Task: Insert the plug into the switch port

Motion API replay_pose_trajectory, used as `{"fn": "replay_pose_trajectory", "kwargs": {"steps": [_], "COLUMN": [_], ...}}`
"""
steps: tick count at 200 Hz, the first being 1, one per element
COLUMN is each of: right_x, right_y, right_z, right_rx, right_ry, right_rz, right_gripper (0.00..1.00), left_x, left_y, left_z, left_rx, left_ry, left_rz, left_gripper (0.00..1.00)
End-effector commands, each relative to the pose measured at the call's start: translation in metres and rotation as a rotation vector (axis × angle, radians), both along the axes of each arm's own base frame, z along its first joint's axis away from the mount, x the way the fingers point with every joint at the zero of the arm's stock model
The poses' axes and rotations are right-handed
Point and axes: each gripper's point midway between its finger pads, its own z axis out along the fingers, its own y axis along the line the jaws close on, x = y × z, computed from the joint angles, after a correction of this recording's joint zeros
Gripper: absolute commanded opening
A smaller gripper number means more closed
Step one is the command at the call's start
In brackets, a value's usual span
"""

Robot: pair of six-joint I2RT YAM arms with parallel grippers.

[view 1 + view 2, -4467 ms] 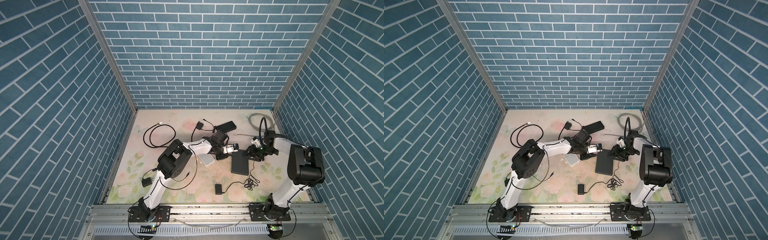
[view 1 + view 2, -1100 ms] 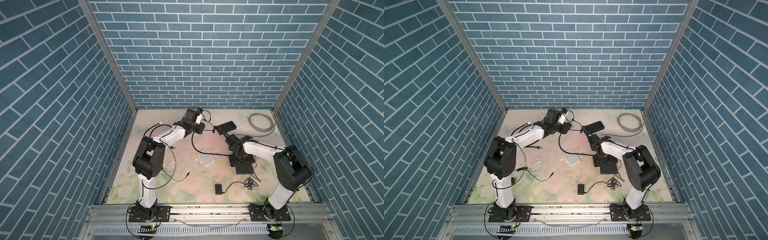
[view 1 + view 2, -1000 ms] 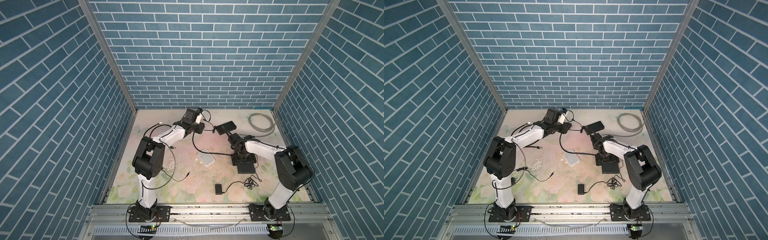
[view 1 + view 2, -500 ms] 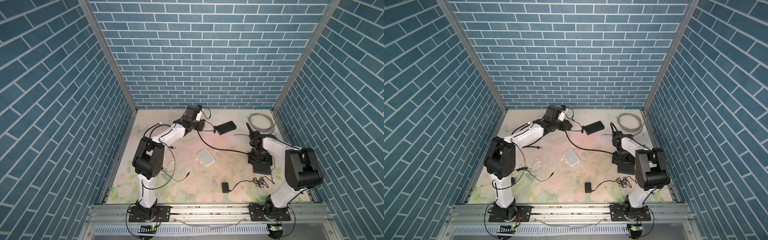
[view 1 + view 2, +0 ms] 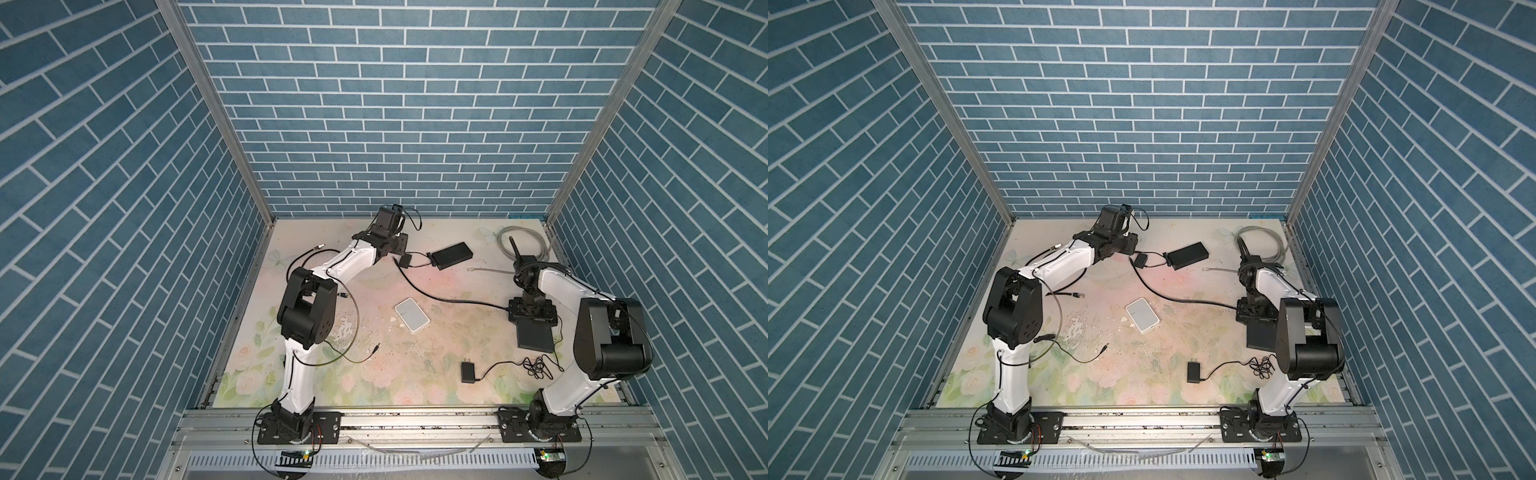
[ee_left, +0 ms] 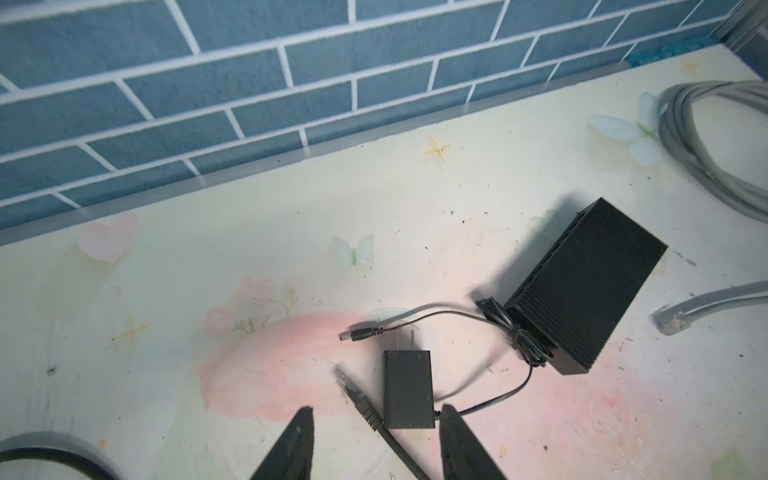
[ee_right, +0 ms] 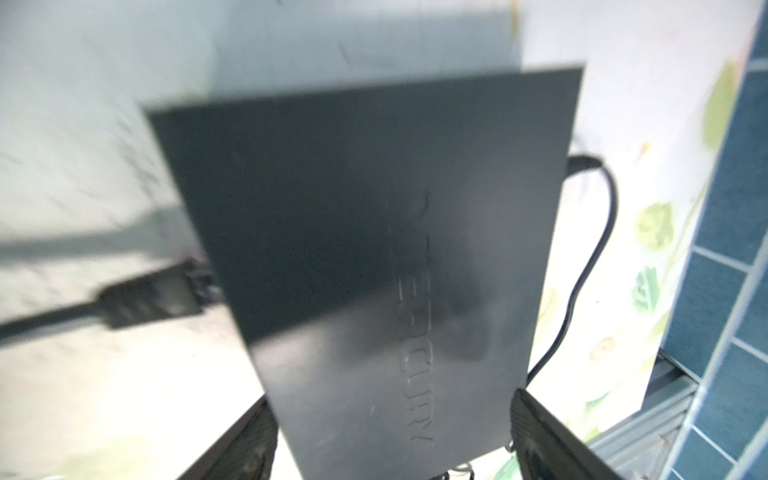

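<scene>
A: Which step are we working on?
B: We are going for the plug (image 6: 351,388); it is lying far on the table (image 6: 291,232), near the middle, below and ahead of the half-parted, empty jaws of our left pincer (image 6: 376,409)
A: And the switch (image 7: 374,232)?
B: Our right pincer (image 7: 391,397), jaws wide, seems to be clamping it on the right. Next we are needing a square grip, clear of the adapter (image 6: 408,388) beside the plug

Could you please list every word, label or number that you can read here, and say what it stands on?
"MERCURY": embossed on top of the switch, right wrist view; the first letters are faint.
No other text can be read; in both top views everything is too small.
</scene>
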Motion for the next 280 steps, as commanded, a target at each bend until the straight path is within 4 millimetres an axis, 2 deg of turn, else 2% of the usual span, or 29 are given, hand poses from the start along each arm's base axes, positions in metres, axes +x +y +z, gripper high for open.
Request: {"fn": "replay_pose_trajectory", "kwargs": {"steps": [1, 24, 48, 77, 108, 130, 142, 159, 169, 193, 206, 225, 259, 280], "right_x": [0.032, 0.046, 0.061, 0.069, 0.069, 0.070, 0.071, 0.071, 0.071, 0.069, 0.068, 0.068, 0.072, 0.074], "right_y": [0.033, 0.069, 0.101, 0.125, 0.139, 0.142, 0.144, 0.146, 0.146, 0.145, 0.144, 0.140, 0.125, 0.120], "right_z": [0.047, 0.074, 0.086, 0.074, 0.059, 0.053, 0.050, 0.045, 0.043, 0.043, 0.044, 0.048, 0.054, 0.057], "right_rx": [0.115, 0.264, 0.362, 0.395, 0.428, 0.445, 0.451, 0.459, 0.460, 0.459, 0.454, 0.446, 0.437, 0.440], "right_ry": [-0.185, -0.307, -0.385, -0.358, -0.327, -0.327, -0.322, -0.311, -0.304, -0.301, -0.302, -0.312, -0.338, -0.353], "right_rz": [0.073, 0.106, 0.166, 0.209, 0.227, 0.227, 0.226, 0.227, 0.230, 0.241, 0.245, 0.240, 0.189, 0.173], "right_gripper": [0.86, 0.86, 0.85, 0.85, 0.84, 0.84, 0.84, 0.83, 0.83, 0.83, 0.84, 0.84, 0.84, 0.83], "left_x": [-0.006, -0.009, -0.005, 0.001, 0.002, 0.001, 0.001, 0.003, 0.005, 0.007, 0.007, 0.006, -0.002, -0.015], "left_y": [-0.002, -0.007, -0.012, -0.019, -0.022, -0.024, -0.026, -0.026, -0.027, -0.027, -0.028, -0.031, -0.039, -0.039], "left_z": [-0.023, -0.041, -0.060, -0.076, -0.093, -0.109, -0.115, -0.114, -0.109, -0.097, -0.088, -0.060, 0.010, 0.036], "left_rx": [0.046, 0.100, 0.126, 0.137, 0.178, 0.196, 0.203, 0.202, 0.198, 0.200, 0.193, 0.149, 0.023, 0.000], "left_ry": [0.081, 0.119, 0.146, 0.175, 0.201, 0.219, 0.229, 0.223, 0.213, 0.205, 0.200, 0.163, 0.056, 0.039], "left_rz": [-0.053, -0.081, -0.077, -0.061, -0.051, -0.044, -0.044, -0.032, -0.032, -0.031, -0.036, -0.039, -0.071, -0.099], "left_gripper": [0.51, 0.52, 0.53, 0.53, 0.54, 0.54, 0.49, 0.38, 0.32, 0.29, 0.20, 0.19, 0.21, 0.21]}}
